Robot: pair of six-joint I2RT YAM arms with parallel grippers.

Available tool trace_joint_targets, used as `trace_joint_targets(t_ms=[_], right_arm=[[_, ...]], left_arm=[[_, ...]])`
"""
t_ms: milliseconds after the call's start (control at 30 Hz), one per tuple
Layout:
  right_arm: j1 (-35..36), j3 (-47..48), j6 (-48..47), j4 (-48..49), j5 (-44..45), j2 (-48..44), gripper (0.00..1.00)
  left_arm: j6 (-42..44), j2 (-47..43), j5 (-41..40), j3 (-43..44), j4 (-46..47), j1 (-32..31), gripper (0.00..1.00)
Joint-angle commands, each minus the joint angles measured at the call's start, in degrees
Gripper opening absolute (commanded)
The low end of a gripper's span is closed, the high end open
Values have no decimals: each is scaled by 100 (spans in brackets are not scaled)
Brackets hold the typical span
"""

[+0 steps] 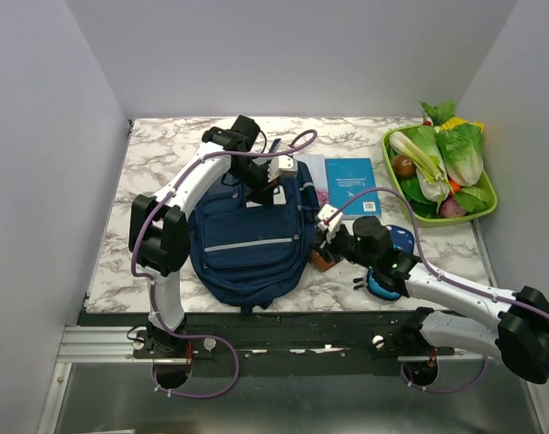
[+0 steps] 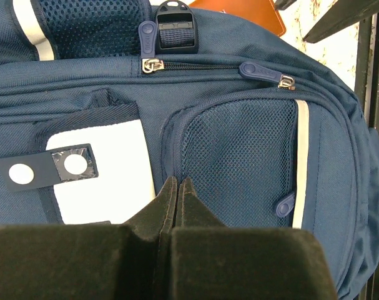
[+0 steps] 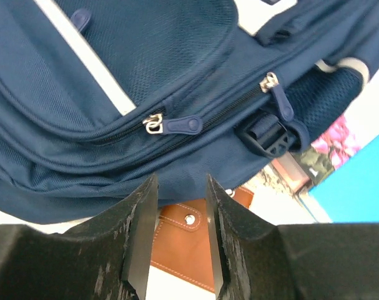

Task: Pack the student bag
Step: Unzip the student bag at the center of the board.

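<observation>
The navy student bag [image 1: 247, 242] lies flat at mid table, its zippers closed. My left gripper [image 1: 272, 183] is over the bag's upper end. In the left wrist view it [image 2: 178, 182] is shut, its tips meeting at the seam between the white patch [image 2: 108, 169] and the mesh pocket [image 2: 239, 162], with nothing seen between them. My right gripper [image 1: 324, 242] is at the bag's right edge. In the right wrist view it [image 3: 180, 184] is open, its jaws either side of a brown leather case [image 3: 186, 240] that lies against the bag [image 3: 114, 75].
A teal book [image 1: 353, 185] lies right of the bag, with a pink-printed item beside it. A small blue pouch [image 1: 396, 237] is under my right arm. A green tray [image 1: 482, 210] of vegetables stands at the far right. Walls close in the table.
</observation>
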Motion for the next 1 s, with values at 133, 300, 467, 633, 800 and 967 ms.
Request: trace_joint_targets(t_ms=[133, 300, 467, 633, 800, 967], right_arm=[[35, -151, -1663, 1445, -729, 571, 44], [36, -80, -1970, 1561, -843, 730, 43], [35, -54, -2252, 1438, -1054, 905, 42], [132, 51, -2594, 1262, -1169, 1081, 41], [290, 174, -2972, 1200, -994, 1239, 38], [334, 235, -3236, 1306, -712, 1327, 38]], left_arm=[[337, -272, 490, 558, -486, -29, 0], [504, -263, 473, 514, -688, -29, 0], [548, -219, 481, 523, -741, -29, 0], [592, -220, 508, 514, -768, -21, 0], [636, -176, 517, 532, -847, -21, 0], [732, -167, 560, 549, -987, -21, 0]])
